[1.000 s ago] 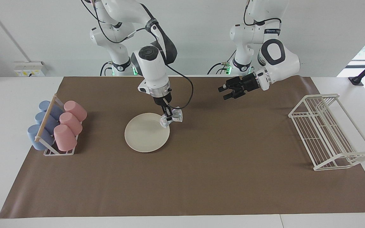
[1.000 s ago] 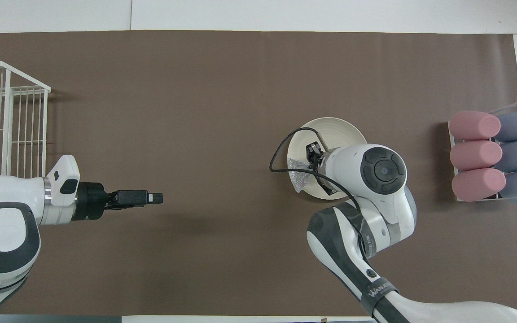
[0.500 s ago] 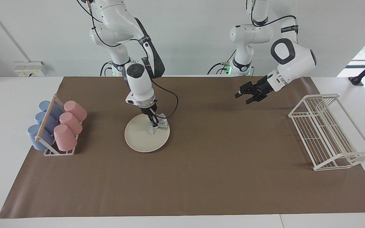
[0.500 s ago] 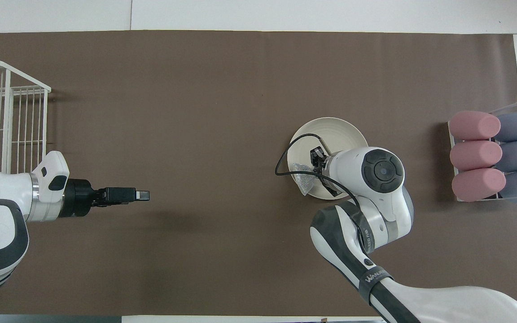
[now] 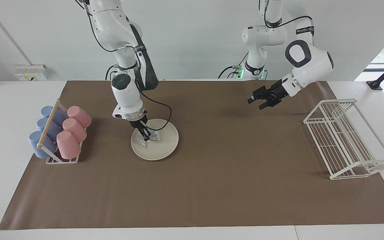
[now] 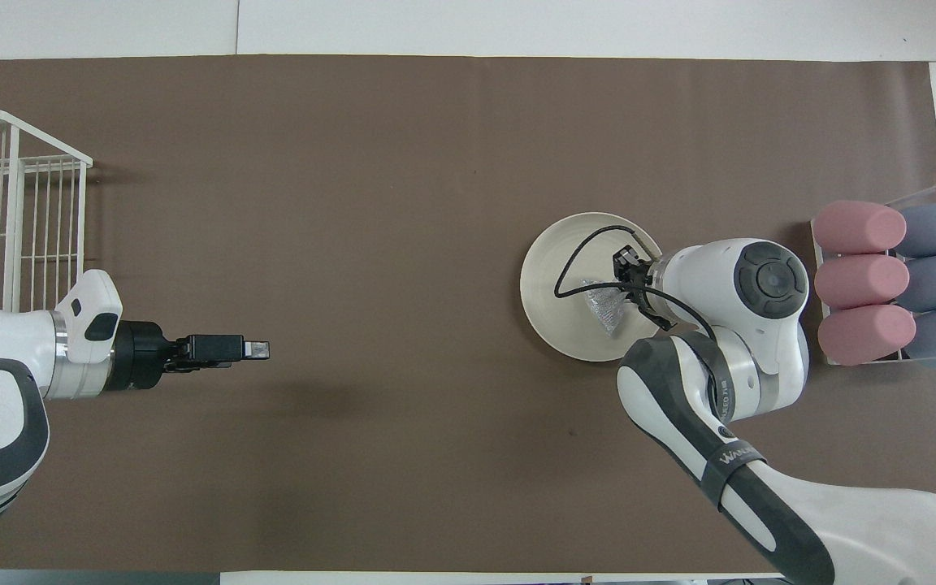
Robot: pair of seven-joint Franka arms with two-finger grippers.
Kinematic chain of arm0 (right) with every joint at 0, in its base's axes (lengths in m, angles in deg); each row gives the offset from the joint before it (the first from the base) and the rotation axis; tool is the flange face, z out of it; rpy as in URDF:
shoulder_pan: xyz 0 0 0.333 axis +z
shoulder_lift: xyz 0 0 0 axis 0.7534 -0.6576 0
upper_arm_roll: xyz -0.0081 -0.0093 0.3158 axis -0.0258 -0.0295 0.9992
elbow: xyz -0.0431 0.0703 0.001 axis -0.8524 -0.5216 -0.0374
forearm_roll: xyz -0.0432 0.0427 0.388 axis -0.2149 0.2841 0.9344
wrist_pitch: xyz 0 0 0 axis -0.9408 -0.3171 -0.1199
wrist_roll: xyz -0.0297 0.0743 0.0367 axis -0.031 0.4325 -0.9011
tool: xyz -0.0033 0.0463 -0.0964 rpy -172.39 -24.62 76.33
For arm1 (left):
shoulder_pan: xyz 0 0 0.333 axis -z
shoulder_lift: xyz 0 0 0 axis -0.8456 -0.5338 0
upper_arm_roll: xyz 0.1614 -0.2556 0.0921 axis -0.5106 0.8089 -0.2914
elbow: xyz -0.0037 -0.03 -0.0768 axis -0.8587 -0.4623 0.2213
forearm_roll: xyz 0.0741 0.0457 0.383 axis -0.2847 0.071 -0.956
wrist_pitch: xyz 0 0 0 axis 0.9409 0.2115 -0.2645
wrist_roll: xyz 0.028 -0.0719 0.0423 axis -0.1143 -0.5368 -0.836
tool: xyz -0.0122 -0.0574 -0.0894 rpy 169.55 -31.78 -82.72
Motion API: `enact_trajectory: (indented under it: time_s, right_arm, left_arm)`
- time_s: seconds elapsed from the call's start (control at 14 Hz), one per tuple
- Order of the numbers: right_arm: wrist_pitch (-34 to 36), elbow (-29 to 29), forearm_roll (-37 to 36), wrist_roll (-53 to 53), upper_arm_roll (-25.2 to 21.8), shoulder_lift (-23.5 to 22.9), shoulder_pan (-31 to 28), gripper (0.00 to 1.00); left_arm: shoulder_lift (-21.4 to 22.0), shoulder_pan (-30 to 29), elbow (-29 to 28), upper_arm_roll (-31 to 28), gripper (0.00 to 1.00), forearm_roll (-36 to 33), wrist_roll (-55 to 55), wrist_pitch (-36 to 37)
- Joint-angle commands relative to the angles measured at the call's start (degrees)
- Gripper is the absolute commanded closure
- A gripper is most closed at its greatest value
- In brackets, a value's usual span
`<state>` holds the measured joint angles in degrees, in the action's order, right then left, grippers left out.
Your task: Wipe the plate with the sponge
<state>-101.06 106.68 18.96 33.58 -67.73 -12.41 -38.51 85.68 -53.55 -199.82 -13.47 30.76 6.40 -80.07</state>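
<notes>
Sponge (image 5: 148, 139) dragged inward; right gripper (image 5: 146, 136) apparently clamps it.

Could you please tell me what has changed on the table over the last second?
The right end effector, shut on the sponge, dragged it from the plate's rim nearest the left arm's end across toward the cup rack. The left end effector, open, drew back toward the wire rack. Plate, cups and racks stayed put.
</notes>
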Motion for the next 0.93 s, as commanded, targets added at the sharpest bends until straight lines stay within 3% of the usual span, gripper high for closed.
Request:
enact_trajectory:
  time_s: [0.0,0.43,0.86]
  right_arm:
    - [-1.3,0.6,0.6,-0.8,0.7,-0.4,0.4,1.0]
    - [-1.4,0.9,0.7,10.4,0.8,-0.8,6.9,1.0]
    - [-2.5,0.8,0.7,0.0,0.7,-1.3,2.3,1.0]
  left_arm:
    - [-0.8,0.0,1.4,0.3,0.0,-1.3,-3.6,0.0]
    - [-0.9,0.5,1.4,0.3,0.0,-1.3,-3.6,-0.4]
    - [-0.9,0.5,1.5,0.3,0.0,-1.3,-3.6,-0.8]
